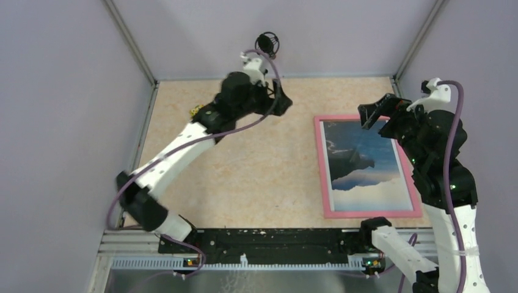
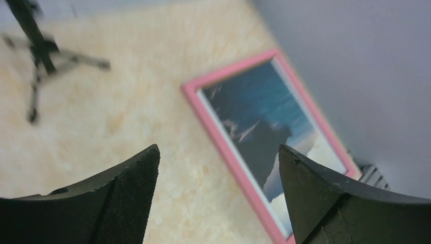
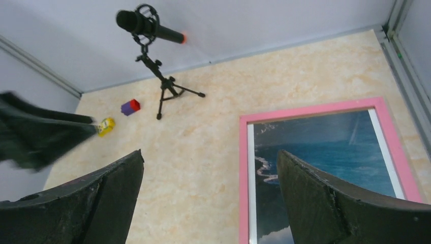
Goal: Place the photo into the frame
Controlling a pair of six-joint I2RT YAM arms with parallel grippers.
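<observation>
The frame point(image 1: 324, 177), a thin pink rectangle, lies flat on the right side of the table. The photo point(image 1: 360, 165), a dark cliff over blue sea, lies inside it, white margin at the pink edge. My left gripper point(image 1: 282, 101) hangs open and empty above the table's far middle, left of the frame. In the left wrist view the frame point(image 2: 234, 68) and photo point(image 2: 254, 117) lie beyond the open gripper point(image 2: 218, 148). My right gripper point(image 1: 374, 111) is open and empty over the frame. Its wrist view shows gripper point(image 3: 209, 152), frame point(image 3: 244, 178) and photo point(image 3: 315, 142).
A black microphone on a small tripod point(image 3: 152, 30) stands at the back wall. A purple and red block point(image 3: 130, 107) and a small yellow object point(image 3: 105, 125) lie at the far left. Grey walls close in the table on three sides.
</observation>
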